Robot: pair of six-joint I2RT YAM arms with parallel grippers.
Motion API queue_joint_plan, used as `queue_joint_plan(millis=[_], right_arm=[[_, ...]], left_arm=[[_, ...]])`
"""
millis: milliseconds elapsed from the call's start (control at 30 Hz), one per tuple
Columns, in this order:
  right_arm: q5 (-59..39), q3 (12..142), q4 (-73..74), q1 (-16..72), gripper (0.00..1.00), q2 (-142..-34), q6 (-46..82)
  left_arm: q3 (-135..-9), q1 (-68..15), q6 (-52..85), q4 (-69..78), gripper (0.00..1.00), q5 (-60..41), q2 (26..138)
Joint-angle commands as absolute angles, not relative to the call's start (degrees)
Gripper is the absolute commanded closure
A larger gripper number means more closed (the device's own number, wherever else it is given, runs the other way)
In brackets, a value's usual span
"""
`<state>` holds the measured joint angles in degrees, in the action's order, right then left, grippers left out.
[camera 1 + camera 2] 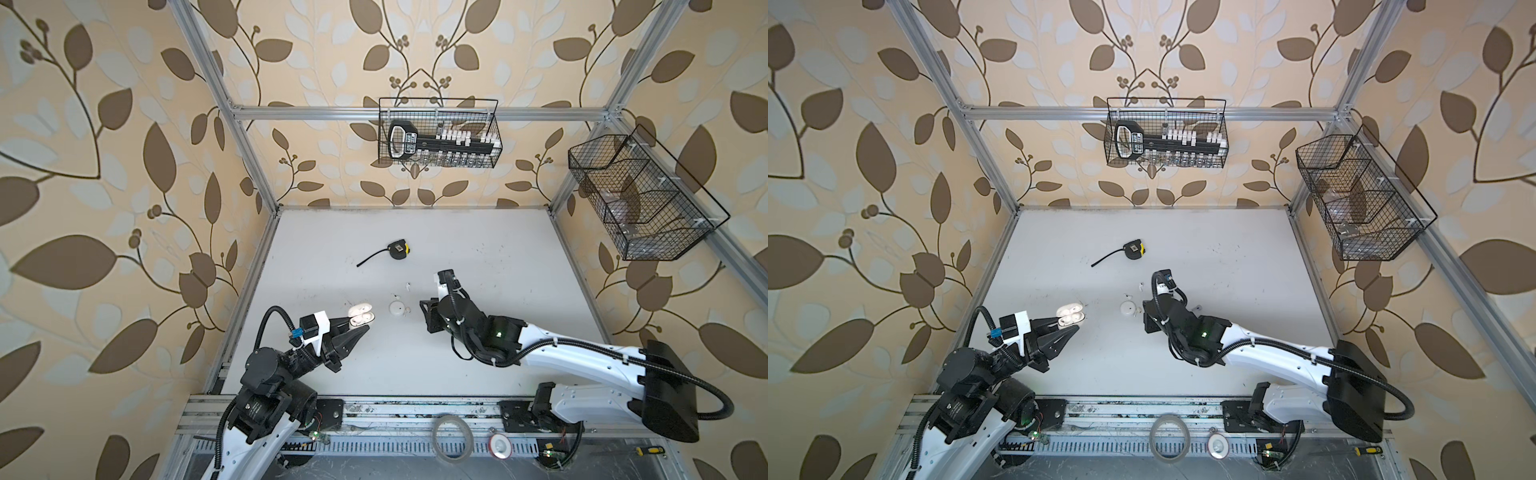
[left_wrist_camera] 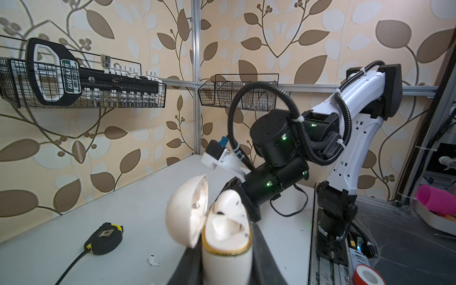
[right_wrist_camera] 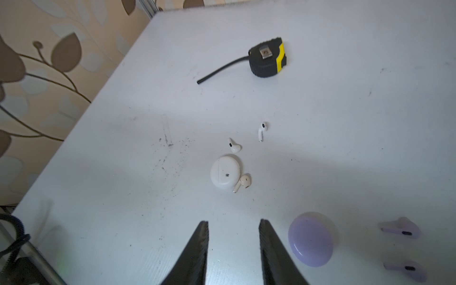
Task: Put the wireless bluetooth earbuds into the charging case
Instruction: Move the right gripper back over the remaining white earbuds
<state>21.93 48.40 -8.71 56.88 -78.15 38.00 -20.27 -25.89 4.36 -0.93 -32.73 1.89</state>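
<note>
— Cream case up close, clamped upright in left end effector, lid hinged open. One bud in a socket, standing proud; probably not fully seated.
— Right end effector?
— Fingers apart, nothing between. Straight ahead: second cream bud, just beside white case, maybe touching. Farther ahead, two white buds, apart on desk. Lilac case just beside one finger, lilac buds beyond it.
— Handling?
— Likely feather-light, hard, glossy; prone to squirt out of a pinch or skid across desk. Best taken across the bulb, stem left free to lead into socket. Gentle squeeze only; mind nudging white case.
</note>
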Motion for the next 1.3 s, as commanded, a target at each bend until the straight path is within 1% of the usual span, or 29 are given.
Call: queue_joint_plan(millis=[0, 133, 200, 367, 500, 633, 1067, 1267], right_arm=[[14.2, 53.6, -14.0, 55.0, 0.67, -87.0, 37.9], [16.4, 60.6, -17.9, 55.4, 0.67, -97.6, 36.3], [17.8, 63.7, -19.2, 55.7, 0.64, -101.5, 36.0], [17.9, 66.3, -19.6, 55.9, 0.56, -105.3, 35.6], [19.8, 68.1, -20.9, 55.8, 0.55, -107.4, 35.4], [19.5, 70.4, -21.8, 56.0, 0.53, -109.6, 34.9], [21.0, 70.9, -22.0, 55.2, 0.53, -113.6, 33.9], [21.6, 70.9, -22.2, 54.7, 0.60, -113.5, 34.2]], left_arm=[[-22.5, -25.9, 3.1, 0.3, 1.00, -32.5, 1.4], [-22.3, -25.9, 3.1, 0.5, 1.00, -32.4, 1.5], [-22.1, -25.9, 3.3, 0.9, 1.00, -32.9, 1.4], [-21.8, -25.9, 3.4, 1.5, 1.00, -33.0, 1.5], [-21.7, -25.9, 3.6, 1.8, 1.00, -33.5, 1.4], [-21.7, -25.8, 3.5, 1.6, 1.00, -33.5, 1.4], [-21.3, -25.9, 3.6, 2.3, 1.00, -33.4, 1.4], [-21.4, -25.9, 3.7, 2.2, 1.00, -33.8, 1.4]])
